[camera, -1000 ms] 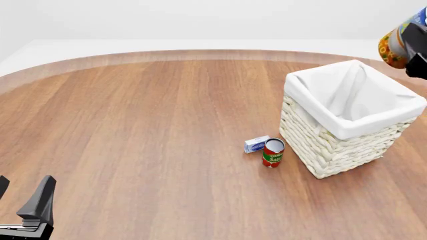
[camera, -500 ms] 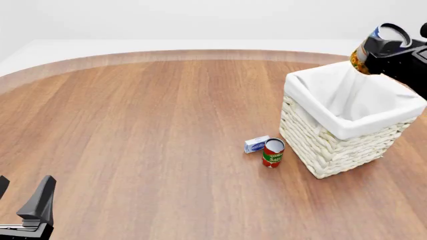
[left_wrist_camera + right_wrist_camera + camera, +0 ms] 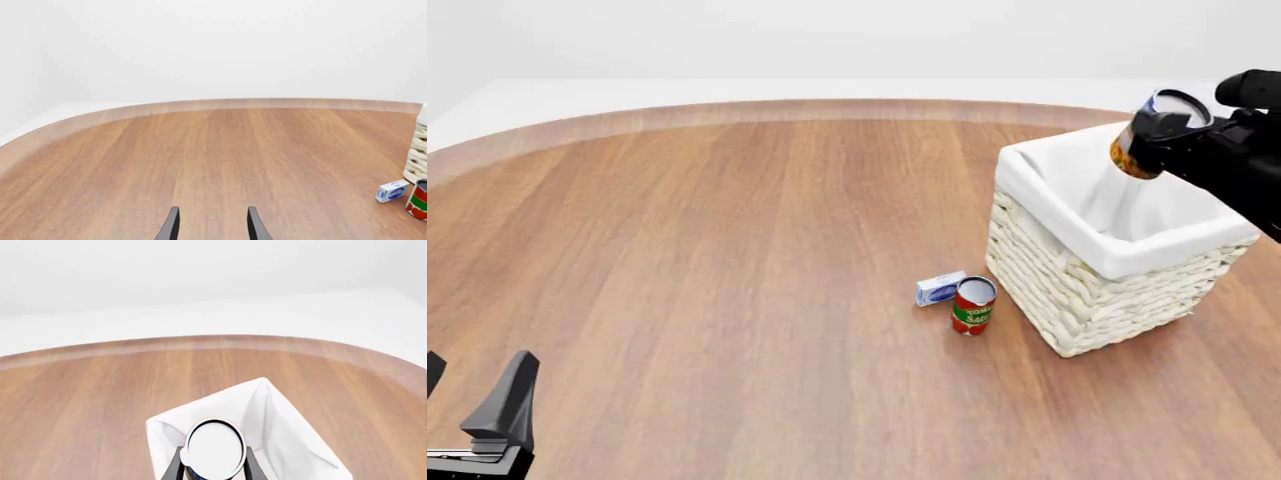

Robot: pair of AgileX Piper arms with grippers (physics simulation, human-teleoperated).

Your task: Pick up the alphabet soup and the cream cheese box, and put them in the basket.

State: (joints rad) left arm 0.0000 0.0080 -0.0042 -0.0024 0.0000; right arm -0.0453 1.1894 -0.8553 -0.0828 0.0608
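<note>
My right gripper is shut on the alphabet soup, a blue and orange-yellow can with a silvery-white top, held tilted in the air above the basket. The basket's white liner spreads out beneath the can in the right wrist view. The cream cheese box, pale blue and white, lies on the table just left of the basket, and shows again as the small box. My left gripper hangs open over bare wood near the front left corner, far from everything.
A red and green labelled can stands upright between the cream cheese box and the basket's front left wall, also seen as the can. The round wooden table stretches wide to the left.
My right arm has carried the soup can leftward and downward, from the frame's right edge to a spot over the basket's opening. The left arm has not moved.
</note>
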